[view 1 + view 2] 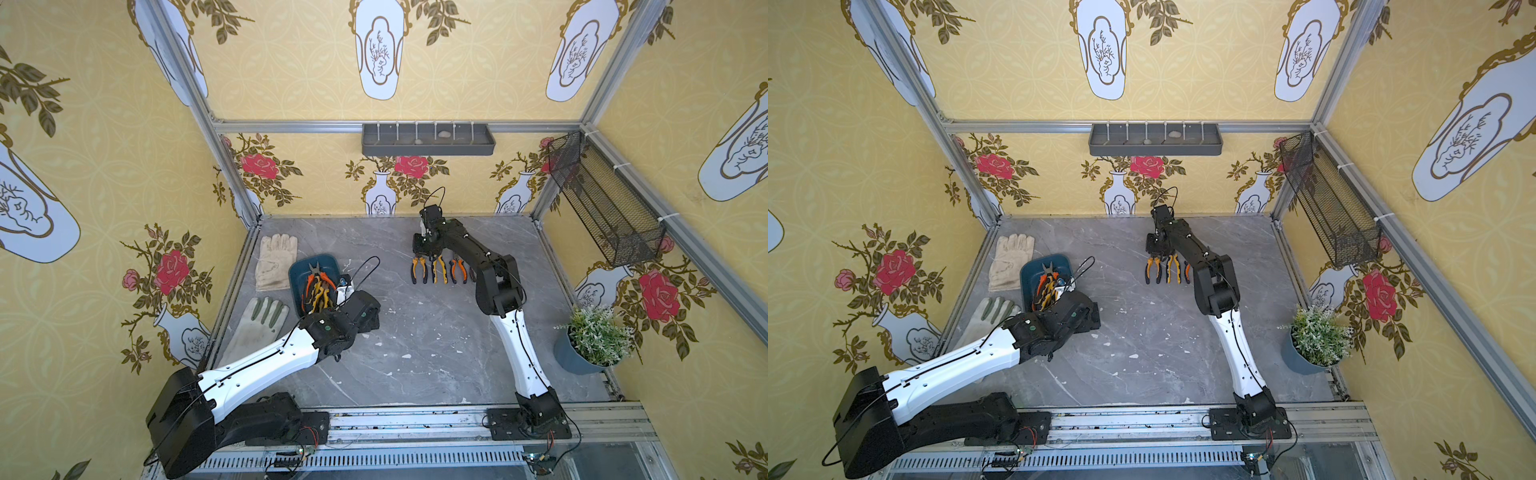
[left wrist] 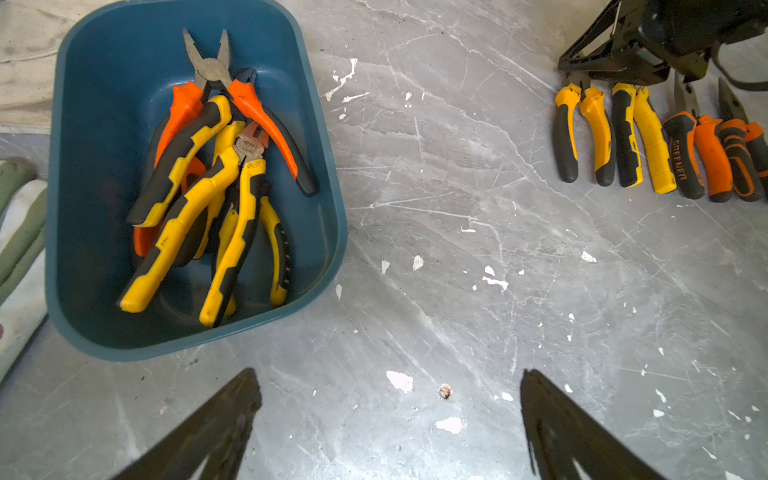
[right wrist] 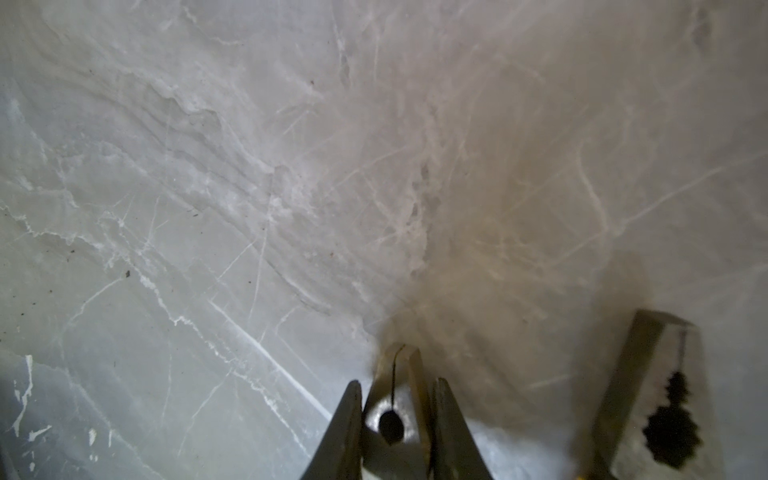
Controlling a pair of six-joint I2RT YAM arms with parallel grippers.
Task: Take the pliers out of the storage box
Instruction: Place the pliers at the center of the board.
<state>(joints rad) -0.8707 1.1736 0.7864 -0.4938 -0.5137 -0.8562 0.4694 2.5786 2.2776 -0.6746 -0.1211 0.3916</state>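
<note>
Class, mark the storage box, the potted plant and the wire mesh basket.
storage box (image 2: 95, 124): left wrist view, bare inner wall.
potted plant (image 1: 598, 336): in a top view, foliage.
wire mesh basket (image 1: 602, 203): in a top view, mesh side.

The middle of the table (image 1: 415, 345) lies bare from front rail to back wall; the left gripper (image 2: 387, 371) hangs spread wide over it, just beside the box (image 2: 99, 124); the box is open on top, but a pile of pliers (image 2: 208, 199) fills its middle, and the left arm (image 1: 266, 361) overhangs its near end; a white glove (image 1: 276, 259) and a green glove (image 1: 259, 322) crowd its outer side; right of centre, the right arm (image 1: 494, 282) leans over a row of pliers (image 1: 440, 270), the right gripper (image 1: 420, 254) clamped on the end pliers (image 2: 598, 133); a plant pot (image 1: 575, 357) blocks the right edge.
</note>
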